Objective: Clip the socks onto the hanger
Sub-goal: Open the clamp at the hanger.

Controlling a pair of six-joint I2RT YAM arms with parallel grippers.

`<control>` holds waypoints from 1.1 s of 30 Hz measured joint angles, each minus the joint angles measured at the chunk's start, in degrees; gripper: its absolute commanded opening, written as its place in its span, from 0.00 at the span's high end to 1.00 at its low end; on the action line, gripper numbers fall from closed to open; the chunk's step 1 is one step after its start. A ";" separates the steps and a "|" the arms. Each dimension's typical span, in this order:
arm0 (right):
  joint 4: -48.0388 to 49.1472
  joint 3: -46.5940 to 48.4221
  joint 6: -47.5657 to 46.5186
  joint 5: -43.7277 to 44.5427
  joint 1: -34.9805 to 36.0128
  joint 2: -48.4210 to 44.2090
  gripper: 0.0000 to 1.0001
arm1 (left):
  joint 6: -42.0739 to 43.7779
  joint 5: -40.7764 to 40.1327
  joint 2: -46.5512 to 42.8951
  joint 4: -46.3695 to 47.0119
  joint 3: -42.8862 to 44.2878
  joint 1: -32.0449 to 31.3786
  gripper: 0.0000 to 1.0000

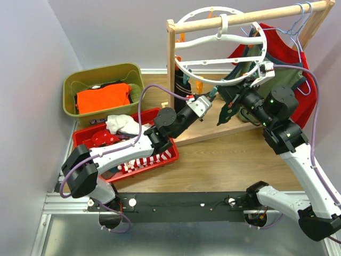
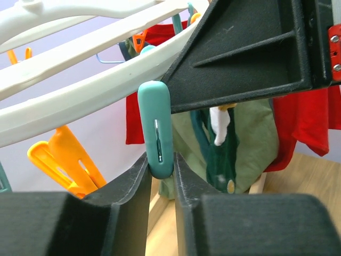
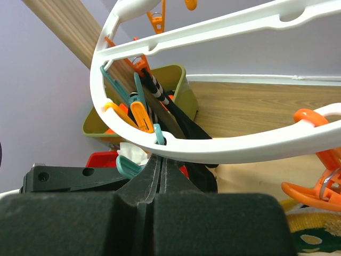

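Abt midway. Left hand [image 2: 161,162] clamped on teal clip [image 2: 155,125] under hanger [image 1: 226,38] rim, far-centre over bench [image 1: 229,160]. Right hand [image 3: 161,160] pinched together; on what, can't tell. Dark green sock [image 1: 224,114] dangling just beside. Some socks [image 3: 184,125] hung already; more left in red tray [image 1: 85,136], near-left.

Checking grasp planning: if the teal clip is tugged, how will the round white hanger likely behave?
The hanger hangs by one hook on the wooden rod, so it would probably swing or tilt. Its thin, open plastic ring looks light and may flex. The teal clip dangles, so it may pivot.
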 measured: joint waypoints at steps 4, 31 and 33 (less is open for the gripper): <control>-0.02 0.02 0.00 0.00 0.00 0.00 0.98 | 0.52 -0.55 0.00 0.00 0.00 -0.15 1.00; -10.25 5.62 -9.90 -3.63 0.00 -1.75 0.25 | -9.05 0.50 0.74 0.04 -0.42 -1.18 1.00; -10.21 5.16 -9.90 -4.48 0.00 -1.62 0.25 | -9.16 0.50 0.90 0.02 -0.42 -1.18 1.00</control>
